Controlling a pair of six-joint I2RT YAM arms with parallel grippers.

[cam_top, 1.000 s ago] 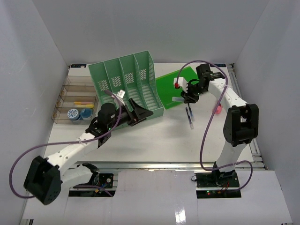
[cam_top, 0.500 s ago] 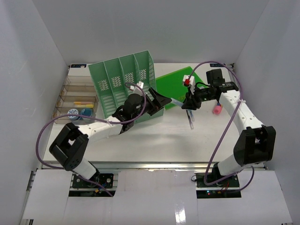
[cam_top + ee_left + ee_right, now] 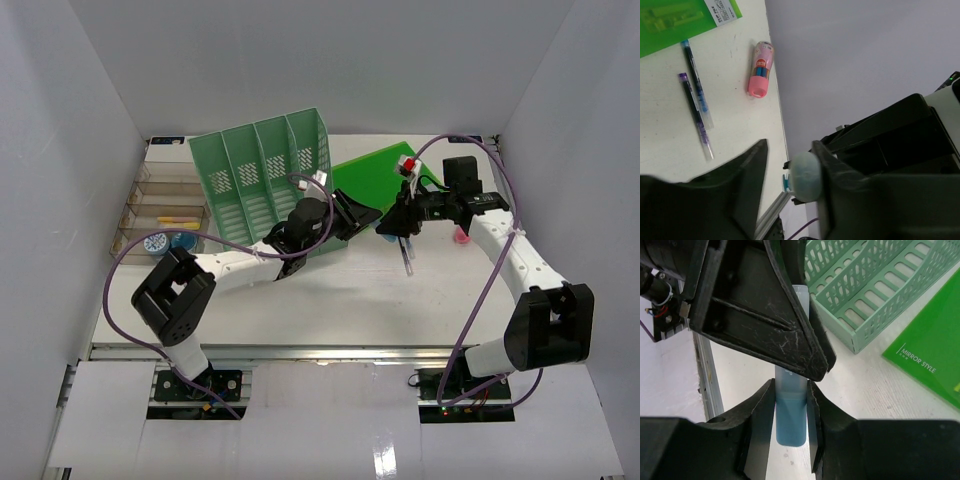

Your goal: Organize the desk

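Observation:
On the white desk, both arms meet right of the file rack. My right gripper is shut on a pale blue tube, held above the desk. The tube points at my left gripper. In the left wrist view the tube's round end sits between the jaws of the left gripper. It lies against one finger, and a gap shows to the other finger. In the right wrist view a left finger covers the tube's far part.
A mint-green file rack stands behind the left arm, and a green folder lies beside it. Two pens and a pink tube lie on the desk near the right arm. A clear tray holds blue rolls.
My left arm has swung right from the rack to the right gripper, and its jaws have narrowed round the tube's end. The right gripper has turned the tube toward it.

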